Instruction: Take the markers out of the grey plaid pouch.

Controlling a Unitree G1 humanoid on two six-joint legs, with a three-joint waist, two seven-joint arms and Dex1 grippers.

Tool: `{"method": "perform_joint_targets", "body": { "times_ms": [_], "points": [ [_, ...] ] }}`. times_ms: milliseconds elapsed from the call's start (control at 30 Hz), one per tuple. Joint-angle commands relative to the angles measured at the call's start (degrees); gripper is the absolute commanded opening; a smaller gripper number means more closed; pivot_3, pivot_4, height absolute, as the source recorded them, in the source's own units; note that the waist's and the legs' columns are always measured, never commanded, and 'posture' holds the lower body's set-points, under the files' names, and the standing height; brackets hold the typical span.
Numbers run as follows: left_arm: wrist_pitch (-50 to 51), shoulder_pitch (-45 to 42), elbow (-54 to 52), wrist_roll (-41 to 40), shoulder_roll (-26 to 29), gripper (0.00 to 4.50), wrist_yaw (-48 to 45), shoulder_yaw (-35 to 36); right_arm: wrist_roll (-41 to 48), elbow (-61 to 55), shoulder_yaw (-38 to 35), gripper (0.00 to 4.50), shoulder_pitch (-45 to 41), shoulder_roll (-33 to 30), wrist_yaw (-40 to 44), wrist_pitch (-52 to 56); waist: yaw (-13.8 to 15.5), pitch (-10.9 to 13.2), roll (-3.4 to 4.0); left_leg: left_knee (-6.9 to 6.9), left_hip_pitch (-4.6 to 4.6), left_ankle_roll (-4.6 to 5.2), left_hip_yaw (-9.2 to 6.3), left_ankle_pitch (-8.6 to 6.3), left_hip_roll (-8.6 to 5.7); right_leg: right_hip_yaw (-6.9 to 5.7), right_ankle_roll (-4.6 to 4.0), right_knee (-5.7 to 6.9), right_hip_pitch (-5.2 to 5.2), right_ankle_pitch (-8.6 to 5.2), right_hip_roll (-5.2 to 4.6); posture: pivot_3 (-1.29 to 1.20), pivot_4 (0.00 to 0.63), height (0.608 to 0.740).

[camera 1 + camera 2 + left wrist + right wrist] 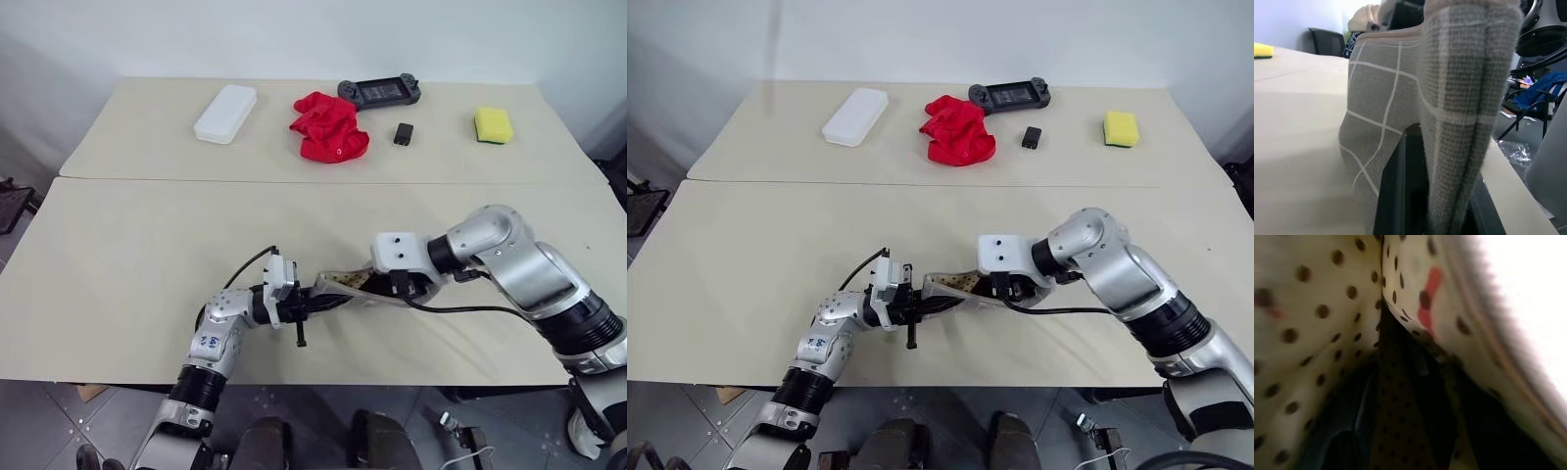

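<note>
The grey plaid pouch lies near the table's front edge, lifted at one end. My left gripper is shut on that end, and the left wrist view shows the plaid fabric pinched between its black fingers. My right gripper points down into the pouch's open mouth from the right. The right wrist view looks inside at cream lining with dark dots. A slim red streak, likely a stain, lies on the lining. The markers are hidden inside the pouch.
Along the far side of the table stand a white plastic case, a crumpled red cloth, a black game controller, a small black block and a yellow sponge. A seam runs across the tabletop.
</note>
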Motion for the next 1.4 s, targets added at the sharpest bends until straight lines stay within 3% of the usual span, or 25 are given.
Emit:
{"method": "perform_joint_targets", "body": {
  "times_ms": [33, 300, 500, 600, 733, 833, 933, 1133, 1400],
  "points": [
    [0.25, -0.19, -0.81, -0.87, -0.82, 0.00, -0.70, -0.64, -5.48, 3.07, 3.87, 2.51, -0.70, 2.45, -1.74, -0.23, -0.13, -0.01, -0.02, 0.00, 0.00, 0.00, 0.01, 0.00, 0.00, -0.01, 0.00, 0.01, 0.00, 0.00, 0.01, 0.00, 0.150, 0.740],
    [0.45, -0.71, -0.18, -0.93, -1.02, 0.00, -0.60, -0.23, -13.97, 7.83, 6.47, 2.51, 0.32, 1.44, -1.64, -11.44, -0.68, -0.02, -0.03, 0.01, 0.04, -0.02, 0.07, 0.01, 0.00, -0.01, 0.00, 0.01, 0.06, 0.00, 0.01, 0.00, 0.150, 0.740],
    [0.15, -0.84, 0.25, -0.83, -0.84, 0.00, -0.17, 0.35, -15.75, 10.49, 5.84, 2.51, 0.69, 2.86, -1.53, -13.46, -1.00, -0.04, -0.06, 0.06, 0.24, -0.02, 0.05, 0.01, 0.01, -0.06, 0.00, -0.01, 0.33, 0.00, 0.01, 0.00, 0.150, 0.740],
    [0.07, -0.80, 0.23, -0.89, -0.89, 0.00, 0.10, 0.58, -15.64, 10.57, 5.59, 1.89, 0.93, 4.04, -1.50, -13.31, -1.18, -0.08, -0.12, 0.07, 0.35, -0.02, -0.02, 0.01, 0.02, -0.11, 0.00, -0.04, 0.47, 0.00, 0.01, 0.00, 0.150, 0.740],
    [0.18, -0.86, 0.13, -0.91, -0.83, 0.00, 0.25, 0.68, -15.17, 10.49, 4.16, 0.68, 0.64, 5.16, -2.20, -14.18, -1.31, -0.12, -0.19, 0.08, 0.41, -0.04, -0.13, 0.02, 0.04, -0.11, -0.01, -0.02, 0.51, 0.01, 0.01, 0.00, 0.150, 0.740],
    [0.46, -0.91, 0.01, -1.04, -0.70, 0.00, 0.32, 0.86, -14.22, 9.86, 2.39, 0.57, 0.24, 5.00, -2.00, -14.40, -1.30, -0.12, -0.19, 0.08, 0.41, -0.05, -0.18, 0.03, 0.05, -0.10, -0.01, -0.02, 0.49, 0.01, 0.01, 0.00, 0.150, 0.740],
    [0.60, -0.89, -0.06, -1.09, -0.55, 0.00, 0.37, 0.98, -12.35, 8.64, 0.06, 0.57, 0.31, 4.63, -1.75, -14.39, -1.29, -0.12, -0.19, 0.08, 0.38, -0.04, -0.20, 0.03, 0.04, -0.10, -0.02, -0.02, 0.47, 0.01, 0.01, 0.00, 0.150, 0.740],
    [1.60, -0.63, -0.18, -1.98, -0.57, 0.00, 1.31, 2.02, 0.27, 7.12, -10.37, 0.57, 5.04, 2.66, 2.59, -20.70, -1.12, -0.12, -0.19, 0.05, 0.20, -0.02, -0.17, 0.01, 0.00, -0.20, -0.01, -0.12, 0.41, 0.01, -0.01, 0.00, 0.150, 0.740],
    [2.00, -0.72, 0.11, -1.95, -0.21, 0.00, 1.02, 2.14, 13.49, 15.03, -20.90, 0.57, 7.26, 3.55, 7.90, -33.27, -1.15, -0.10, -0.21, 0.01, 0.19, -0.02, -0.10, 0.01, 0.02, -0.25, -0.01, -0.16, 0.42, 0.01, 0.00, 0.00, 0.150, 0.740]
  ]
}}
